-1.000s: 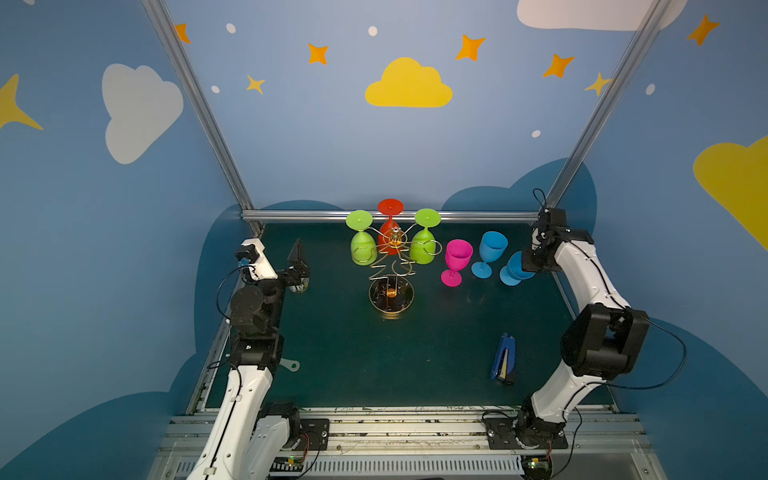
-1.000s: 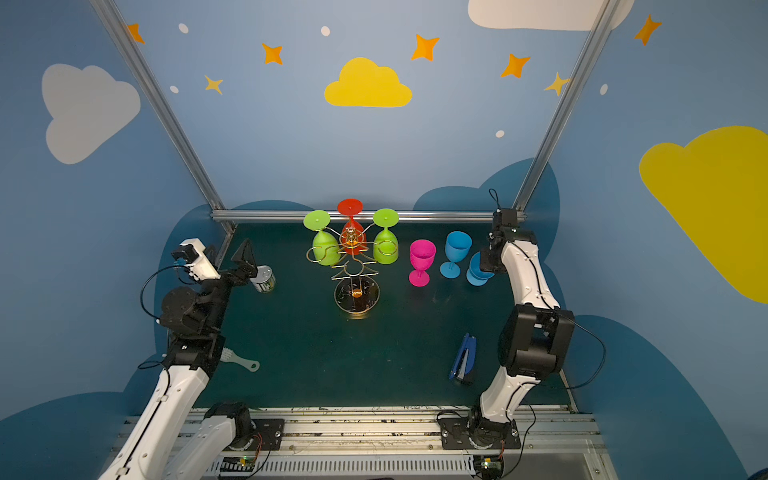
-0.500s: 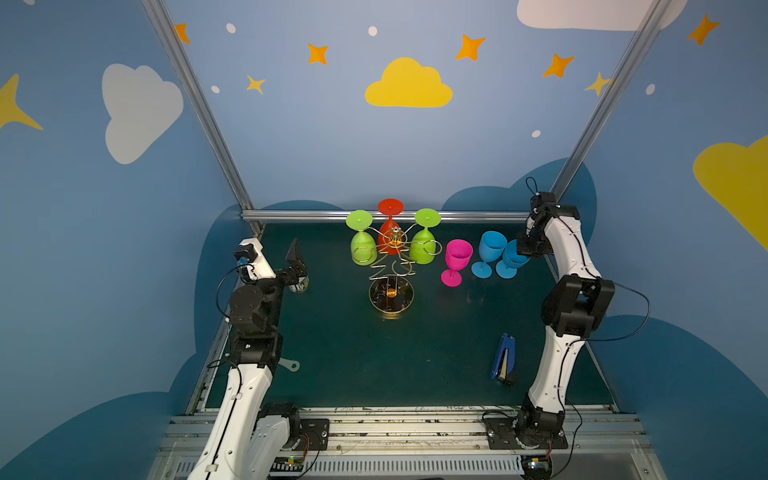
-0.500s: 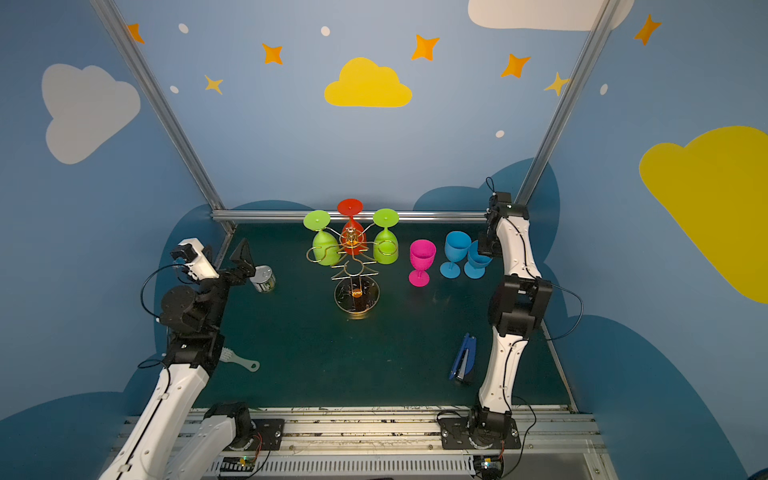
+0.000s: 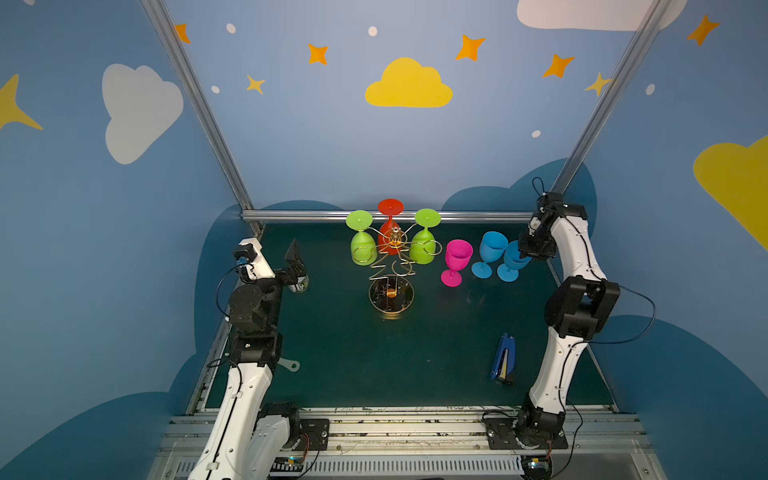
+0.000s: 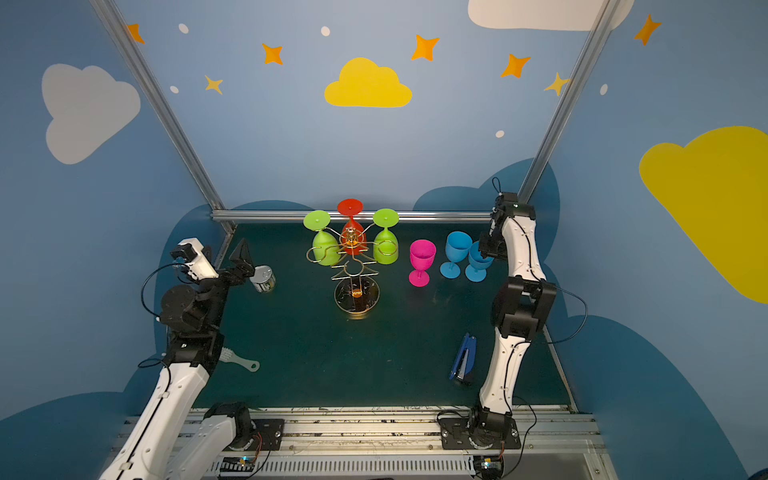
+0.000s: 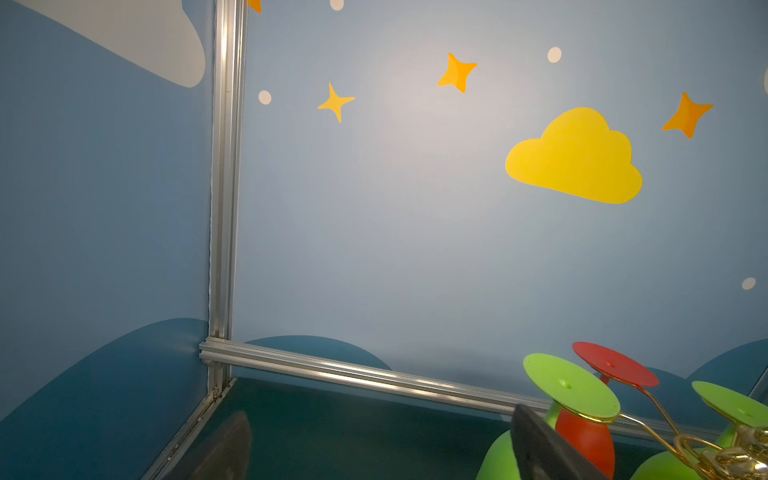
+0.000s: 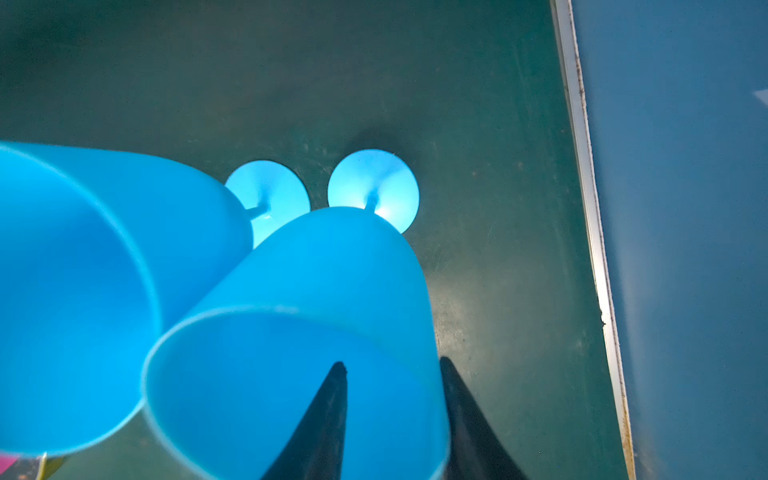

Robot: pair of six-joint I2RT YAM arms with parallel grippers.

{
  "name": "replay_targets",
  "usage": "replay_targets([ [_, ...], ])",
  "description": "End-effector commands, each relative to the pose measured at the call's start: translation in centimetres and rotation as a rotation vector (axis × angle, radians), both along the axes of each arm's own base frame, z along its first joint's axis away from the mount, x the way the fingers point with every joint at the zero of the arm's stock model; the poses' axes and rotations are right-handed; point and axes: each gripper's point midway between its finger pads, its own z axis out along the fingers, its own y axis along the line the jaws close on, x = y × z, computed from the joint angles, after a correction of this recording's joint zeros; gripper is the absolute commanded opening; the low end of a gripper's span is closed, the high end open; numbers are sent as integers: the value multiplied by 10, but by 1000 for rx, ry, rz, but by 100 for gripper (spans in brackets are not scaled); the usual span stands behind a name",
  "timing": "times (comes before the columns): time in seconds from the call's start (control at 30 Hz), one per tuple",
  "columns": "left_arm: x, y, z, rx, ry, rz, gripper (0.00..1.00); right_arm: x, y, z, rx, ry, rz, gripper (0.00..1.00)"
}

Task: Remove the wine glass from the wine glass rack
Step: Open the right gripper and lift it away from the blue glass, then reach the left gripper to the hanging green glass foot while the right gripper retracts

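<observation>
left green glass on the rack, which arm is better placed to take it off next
Left: left end effector open, empty, nearer the left green glass; right end effector straddles a blue glass rim.

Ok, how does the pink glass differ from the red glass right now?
The pink glass stands upright on the table, foot down; the red glass hangs upside down on the rack, foot up. The pink glass stands clear of the rack; the red glass sits between two green glasses. Both share the same stemmed shape.
</observation>
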Motion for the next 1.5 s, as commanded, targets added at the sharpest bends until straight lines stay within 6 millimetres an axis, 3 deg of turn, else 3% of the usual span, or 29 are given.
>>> replay_targets([
  [0.0, -2, 3, -4, -2, 7, 9, 96, -2, 1, 48, 72, -145, -33, 40],
  [0.23, -2, 4, -3, -8, 6, 13, 96, -9, -7, 76, 83, -235, -62, 41],
  [0.33, -2, 4, -4, -12, 6, 12, 96, -16, -2, 91, 116, -279, -76, 41],
  [0.53, 7, 13, -18, -40, 118, 57, 96, -53, 50, 129, 237, -425, 22, 40],
  [0.7, 14, 6, -24, -83, 163, 4, 96, -105, 112, 145, 388, -690, 242, 44],
  [0.8, 19, -5, -23, -130, 203, -69, 95, -139, 129, 144, 416, -842, 252, 55],
  [1.0, 27, -35, -22, -294, 363, -256, 92, -191, 152, 140, 489, -887, 334, 66],
  [1.2, 41, -74, -17, -417, 520, -489, 79, -203, 170, 123, 592, -862, 356, 69],
  [1.37, 66, -106, -24, -547, 637, -723, 67, -206, 191, 111, 666, -847, 391, 70],
  [1.47, 85, -112, -32, -619, 663, -764, 63, -210, 196, 104, 656, -825, 403, 70],
])
